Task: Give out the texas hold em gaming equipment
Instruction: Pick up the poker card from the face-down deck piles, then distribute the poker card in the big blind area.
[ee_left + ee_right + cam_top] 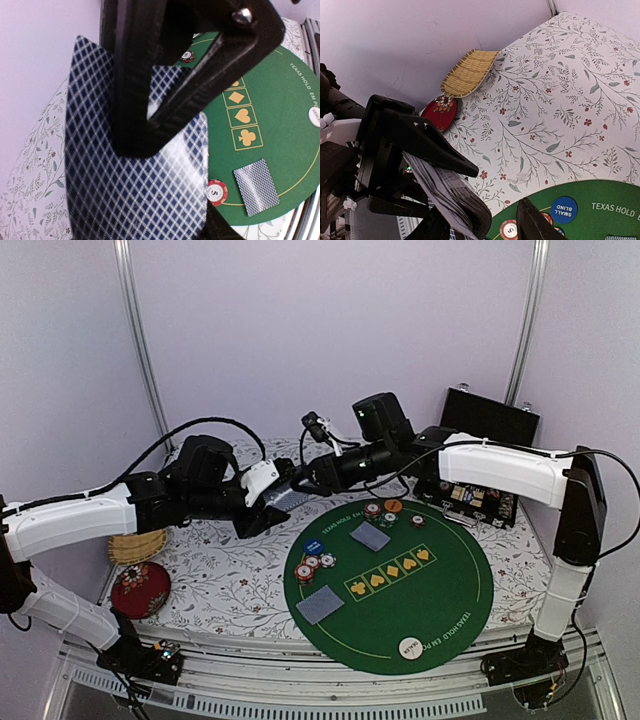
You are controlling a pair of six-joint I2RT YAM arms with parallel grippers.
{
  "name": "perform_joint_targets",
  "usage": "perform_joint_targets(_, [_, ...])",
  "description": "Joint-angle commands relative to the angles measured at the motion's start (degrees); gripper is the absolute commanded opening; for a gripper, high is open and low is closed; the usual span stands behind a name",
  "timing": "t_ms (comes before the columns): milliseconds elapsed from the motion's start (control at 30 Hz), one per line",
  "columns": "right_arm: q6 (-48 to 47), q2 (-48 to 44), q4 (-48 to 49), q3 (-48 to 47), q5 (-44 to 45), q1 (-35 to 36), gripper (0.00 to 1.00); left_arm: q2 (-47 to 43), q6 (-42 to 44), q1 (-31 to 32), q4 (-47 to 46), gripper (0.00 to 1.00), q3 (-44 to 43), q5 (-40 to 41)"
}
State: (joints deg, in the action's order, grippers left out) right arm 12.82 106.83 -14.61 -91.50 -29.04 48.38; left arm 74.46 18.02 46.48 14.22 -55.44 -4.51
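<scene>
Two face-down cards [320,604] plus chips [312,565] on green mat [440,610], lower centre. Behind, mid-frame, L arm [80,520] stretched inward, L gripper [270,508] clenched on card deck [290,498], held aloft; R arm [500,465] likewise, R gripper [305,480] jaws apart round deck's end.

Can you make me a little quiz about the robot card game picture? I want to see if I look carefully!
1. True or false: the left end effector is clamped on a deck of cards, held up off the table.
2. Pick one: what colour is the SMALL BLIND disc? A red, B blue, C white.
3. In your own words: on the green mat, which lies nearer the arms' bases, the white disc or the orange disc?

Key: 1 true; 2 B; 3 the white disc.
</scene>
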Motion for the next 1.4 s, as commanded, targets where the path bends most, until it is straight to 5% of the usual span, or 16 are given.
perform_joint_targets(0, [-0.73, -3.03, -2.23, 0.82, 3.27, 0.05, 0.43, -1.33, 0.84, -0.3, -1.43, 0.48, 0.33, -0.52])
perform_joint_targets(367, [-2.39, -7.18, -7.4, 0.71, 8.12, -0.02, 0.05, -1.27, 0.8, -0.3, -1.41, 0.47, 0.32, -0.5])
perform_joint_targets(733, [-1.52, -14.15, -9.43, 0.74, 8.47, -1.29, 0.02, -0.98, 0.74, -0.28, -1.45, 0.47, 0.33, -0.56])
perform_joint_targets(900, [10.69, -22.91, -0.61, 10.21, 9.21, -6.99, 0.02, -1.22, 0.72, -0.29, -1.43, 0.47, 0.24, -0.59])
perform_joint_targets(1067, [27.74, -30.34, 13.31, 31.93, 18.68, -11.66, 0.02, -1.29, 0.61, -0.32, -1.39, 0.48, 0.18, -0.99])
perform_joint_targets(1367, [56.9, -27.05, 38.07, 54.35, 29.34, -11.94, 0.02, -1.2, 0.54, -0.26, -1.36, 0.48, 0.15, -1.16])
